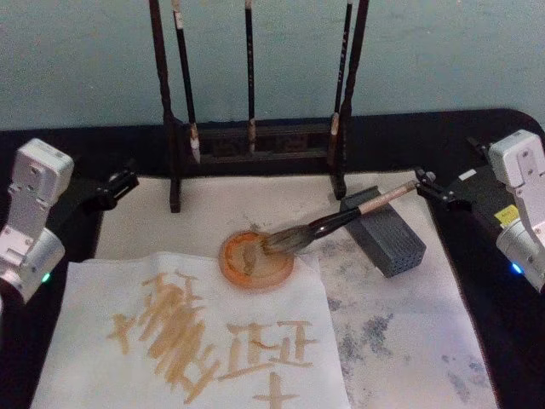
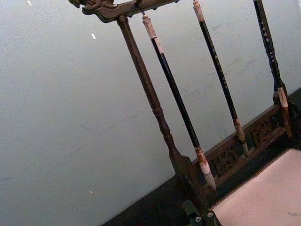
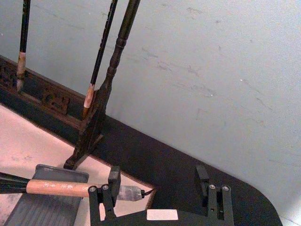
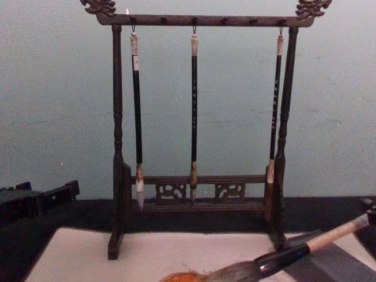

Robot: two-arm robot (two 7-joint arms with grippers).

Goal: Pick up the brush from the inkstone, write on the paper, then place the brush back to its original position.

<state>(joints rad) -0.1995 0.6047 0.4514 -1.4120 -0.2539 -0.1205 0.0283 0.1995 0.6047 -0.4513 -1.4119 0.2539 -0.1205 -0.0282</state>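
Item, brush (image 1: 341, 220): you will find it lying tuft in the orange inkstone (image 1: 255, 285) and handle propped on the grey block (image 1: 396, 247), so its tip is raised between your right gripper's (image 1: 420, 183) spread, unclenched fingers; lettered paper (image 1: 94, 298) in front; left gripper (image 1: 119, 183) parked leftward.

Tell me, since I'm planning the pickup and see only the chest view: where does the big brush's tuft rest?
Observer: Head view: the brush lies with its tuft in the round orange dish.
Operator: I see the left gripper parked at left. Is the right gripper on the brush?
Observer: No. Right wrist view: the right gripper is open, with the handle's end between its fingers, close to one.
Operator: And the paper?
Observer: The paper nearest the robot already carries ochre strokes.
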